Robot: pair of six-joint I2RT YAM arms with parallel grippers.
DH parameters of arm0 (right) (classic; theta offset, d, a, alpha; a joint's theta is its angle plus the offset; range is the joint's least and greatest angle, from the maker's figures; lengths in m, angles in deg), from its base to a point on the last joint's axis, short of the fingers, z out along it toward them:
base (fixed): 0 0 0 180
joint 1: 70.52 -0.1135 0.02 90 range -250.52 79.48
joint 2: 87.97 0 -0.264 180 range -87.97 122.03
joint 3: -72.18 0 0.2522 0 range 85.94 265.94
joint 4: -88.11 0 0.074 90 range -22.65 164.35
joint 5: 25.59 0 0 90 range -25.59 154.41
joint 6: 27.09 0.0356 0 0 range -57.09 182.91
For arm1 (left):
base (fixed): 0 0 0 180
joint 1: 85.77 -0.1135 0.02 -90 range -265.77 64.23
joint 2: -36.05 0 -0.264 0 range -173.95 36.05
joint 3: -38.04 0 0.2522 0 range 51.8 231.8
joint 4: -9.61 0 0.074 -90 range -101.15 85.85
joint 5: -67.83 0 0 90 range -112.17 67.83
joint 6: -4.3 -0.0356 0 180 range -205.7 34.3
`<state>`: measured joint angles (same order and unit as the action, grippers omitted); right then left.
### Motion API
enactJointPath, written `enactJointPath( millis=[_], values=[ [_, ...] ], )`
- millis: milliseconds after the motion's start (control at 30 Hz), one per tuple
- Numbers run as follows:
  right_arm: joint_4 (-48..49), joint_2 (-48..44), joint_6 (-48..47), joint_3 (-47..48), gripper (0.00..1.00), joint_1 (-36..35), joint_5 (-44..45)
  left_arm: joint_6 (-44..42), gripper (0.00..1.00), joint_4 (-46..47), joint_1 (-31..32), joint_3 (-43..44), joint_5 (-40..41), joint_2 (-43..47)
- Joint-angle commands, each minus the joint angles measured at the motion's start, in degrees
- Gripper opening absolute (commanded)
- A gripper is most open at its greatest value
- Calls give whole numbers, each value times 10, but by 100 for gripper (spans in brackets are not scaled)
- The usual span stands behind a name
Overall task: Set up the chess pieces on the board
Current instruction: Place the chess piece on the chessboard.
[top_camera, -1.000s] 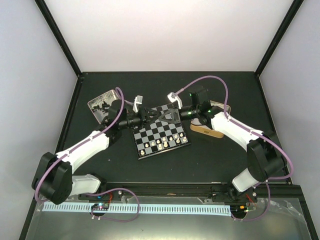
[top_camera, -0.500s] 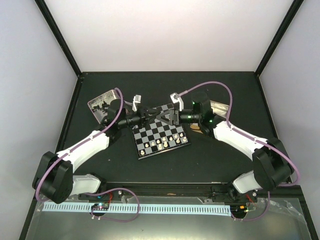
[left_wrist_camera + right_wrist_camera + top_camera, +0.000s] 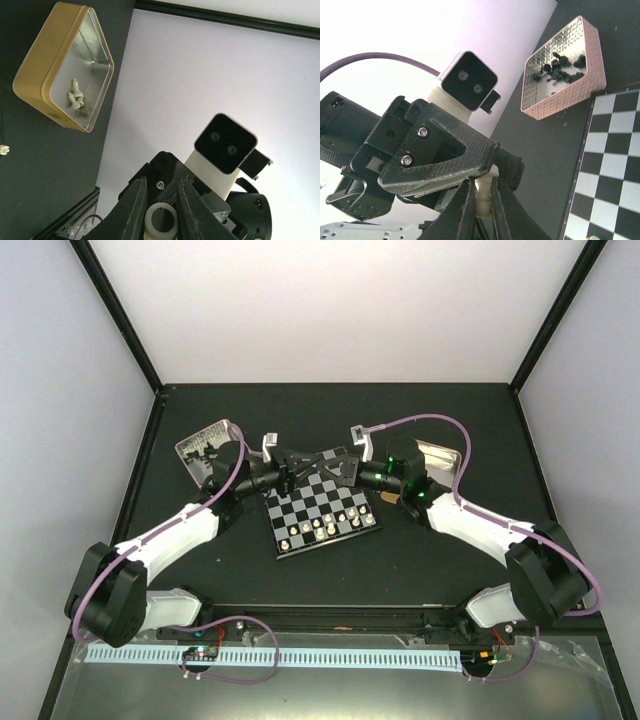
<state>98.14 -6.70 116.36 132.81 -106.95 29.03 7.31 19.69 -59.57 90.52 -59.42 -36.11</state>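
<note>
At the far left of the table, the pink tray holds a loose heap of black pieces, off the board. Just right of it, the left gripper reaches over the far edge of the board, its fingers drawn in close on either side of the round base of a cream-white piece, which it meets end-on. That piece hangs in the air above the board's far side, not on any square. The right gripper comes in from the opposite side, tip to tip with the left one, its two fingers narrowed onto the same piece from the side so that both appear to pinch it. Nearer on the board, a row of white pieces stands along the near ranks. To the far right, the tan box has a few white figures in one corner.
</note>
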Motion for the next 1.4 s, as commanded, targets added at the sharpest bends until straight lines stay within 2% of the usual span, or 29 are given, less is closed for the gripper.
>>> enactJointPath(
  millis=[0,167,267,333,533,733,867,967,1067,1133,1200,1300,1367],
  values=[
    [26,1,19,4,6,-6,38,51,3,46,2,-3,-2,2],
    [26,2,35,7,4,-11,30,55,3,48,1,-7,4,3],
    [21,3,36,6,14,-16,30,64,3,57,2,-7,6,3],
    [21,3,32,1,16,-18,33,70,3,61,2,-8,6,3],
    [16,0,29,-6,8,-23,42,73,3,59,2,-9,8,4],
    [-1,-5,28,-2,11,-27,45,74,3,60,2,-14,13,4],
    [-18,-7,33,5,2,-27,44,67,4,56,2,-19,14,4],
    [-59,-11,34,19,1,-27,41,32,12,5,1,-11,21,13],
    [-144,-10,21,49,1,-28,34,-58,30,-90,-2,8,46,28],
    [-246,2,-7,83,1,-28,37,-118,45,-162,-9,16,77,41],
    [-376,28,-55,143,1,-27,57,-178,55,-224,-19,16,117,61],
    [-523,81,-136,212,1,-26,93,-264,66,-313,-33,13,198,94],
    [-597,117,-175,256,1,-26,136,-319,68,-361,-42,9,240,114]
  ],
)
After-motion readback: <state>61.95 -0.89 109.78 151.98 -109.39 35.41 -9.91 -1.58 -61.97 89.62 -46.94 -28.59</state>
